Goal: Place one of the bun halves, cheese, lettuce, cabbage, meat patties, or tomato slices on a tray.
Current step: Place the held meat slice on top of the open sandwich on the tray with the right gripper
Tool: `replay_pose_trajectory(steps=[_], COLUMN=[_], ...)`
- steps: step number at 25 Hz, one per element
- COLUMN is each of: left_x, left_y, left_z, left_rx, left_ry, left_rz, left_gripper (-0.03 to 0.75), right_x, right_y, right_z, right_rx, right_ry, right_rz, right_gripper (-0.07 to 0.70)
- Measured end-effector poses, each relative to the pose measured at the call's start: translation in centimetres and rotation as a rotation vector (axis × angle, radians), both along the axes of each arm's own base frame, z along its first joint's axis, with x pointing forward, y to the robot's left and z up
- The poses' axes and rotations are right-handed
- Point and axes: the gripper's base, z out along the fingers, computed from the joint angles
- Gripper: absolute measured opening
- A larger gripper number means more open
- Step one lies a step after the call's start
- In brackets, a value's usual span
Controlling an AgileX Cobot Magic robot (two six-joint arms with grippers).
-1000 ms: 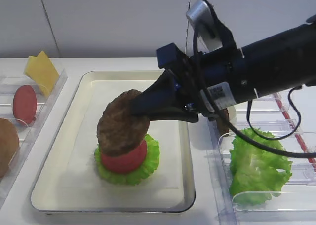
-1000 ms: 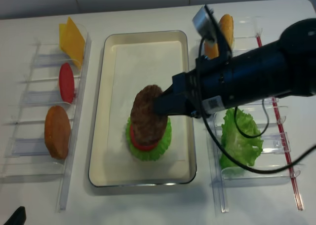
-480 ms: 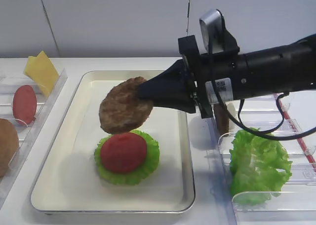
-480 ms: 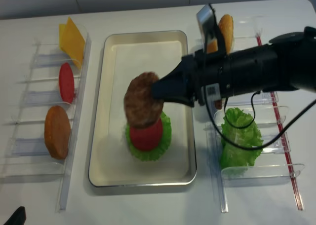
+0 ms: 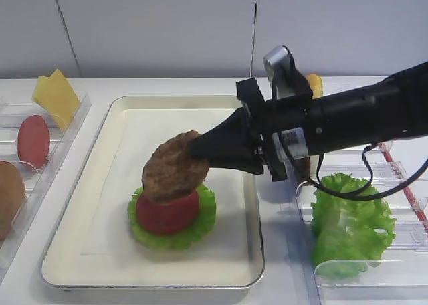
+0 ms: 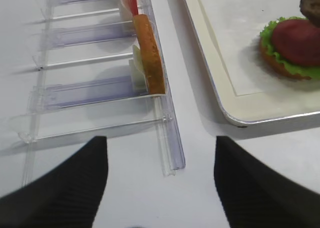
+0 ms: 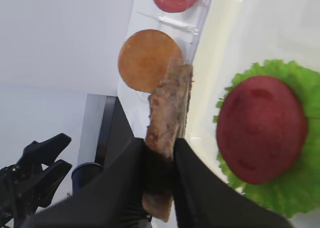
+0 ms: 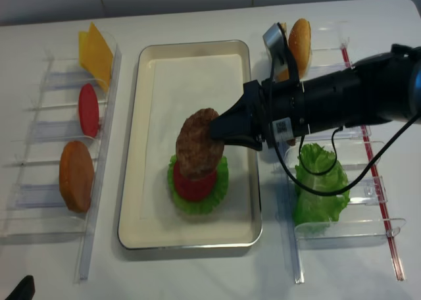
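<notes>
On the left of the bench (image 5: 167, 87) we see a clear rack (image 8: 99, 181) holding a cheese slice (image 8: 95, 50) at the far end, a tomato slice (image 8: 88, 110) and, nearer, a bun half (image 8: 76, 175). Our left gripper (image 6: 160, 188) hangs with its jaws spread near that rack. In the tray (image 5: 100, 134), a bun, lettuce (image 5: 200, 221) and second tomato slice (image 5: 167, 211) are stacked. Our right gripper (image 5: 194, 148) pinches a meat patty (image 5: 172, 168) by its edge, tilted, just over this tomato. Its white label (image 5: 294, 141) is too small to read. Right: loose lettuce (image 5: 351, 228) in another rack (image 8: 355, 227).
</notes>
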Motion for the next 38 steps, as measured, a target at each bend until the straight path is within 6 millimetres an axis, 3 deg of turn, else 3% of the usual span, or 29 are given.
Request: replay_pose_trajectory(steps=[4, 15, 23, 38], left_x=[0.0, 0.0, 0.0, 0.0], left_y=[0.0, 0.0, 0.0, 0.0], left_z=[0.0, 0.0, 0.0, 0.0], left_rx=[0.0, 0.0, 0.0, 0.0], left_ry=[0.0, 0.0, 0.0, 0.0], left_rz=[0.0, 0.0, 0.0, 0.0], left_gripper=[0.462, 0.462, 0.462, 0.462], right_x=[0.3, 0.1, 0.6, 0.5], right_y=[0.1, 1.1, 1.3, 1.8], right_z=[-1.1, -1.3, -3.9, -3.7], right_rx=[-0.006, 0.012, -0.016, -0.012], right_ry=[0.026, -0.003, 0.056, 0.029], right_rz=[-0.004, 0.01, 0.008, 0.026], right_gripper=[0.169, 0.169, 0.169, 0.169])
